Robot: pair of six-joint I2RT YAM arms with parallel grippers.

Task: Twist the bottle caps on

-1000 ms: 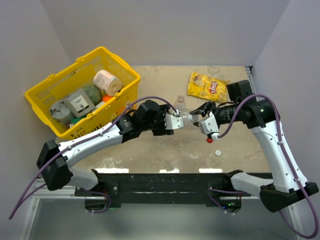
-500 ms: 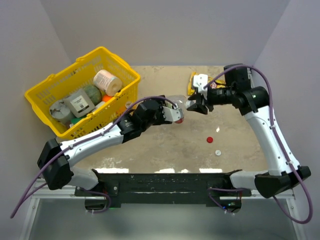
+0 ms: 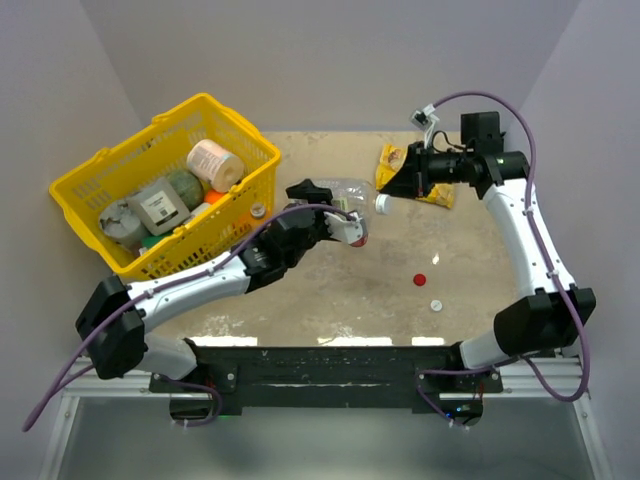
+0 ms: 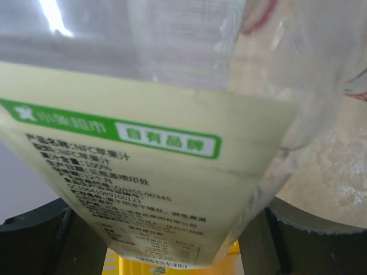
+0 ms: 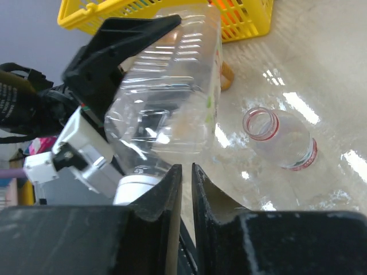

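My left gripper (image 3: pixel 335 205) is shut on a clear bottle (image 3: pixel 345 192) and holds it off the table, tilted. A white cap (image 3: pixel 381 204) sits on that bottle's neck and also shows in the right wrist view (image 5: pixel 137 186). In the left wrist view the bottle's label (image 4: pixel 143 172) fills the space between the fingers (image 4: pixel 321 229). My right gripper (image 3: pixel 395 190) hovers just right of the cap; its jaws (image 5: pixel 186 172) are shut with nothing between them. A second clear bottle (image 5: pixel 281 140), uncapped with a red neck ring, stands on the table. A red cap (image 3: pixel 420 279) and a white cap (image 3: pixel 437 304) lie loose near the front right.
A yellow basket (image 3: pixel 230 115) full of groceries stands at the back left. A yellow snack bag (image 3: pixel 440 195) lies at the back right, partly under my right gripper. Walls close the table at the back and on both sides.
My right gripper has swung toward the back right and closed its jaws. The left arm has lifted and tilted the bottle slightly backward.
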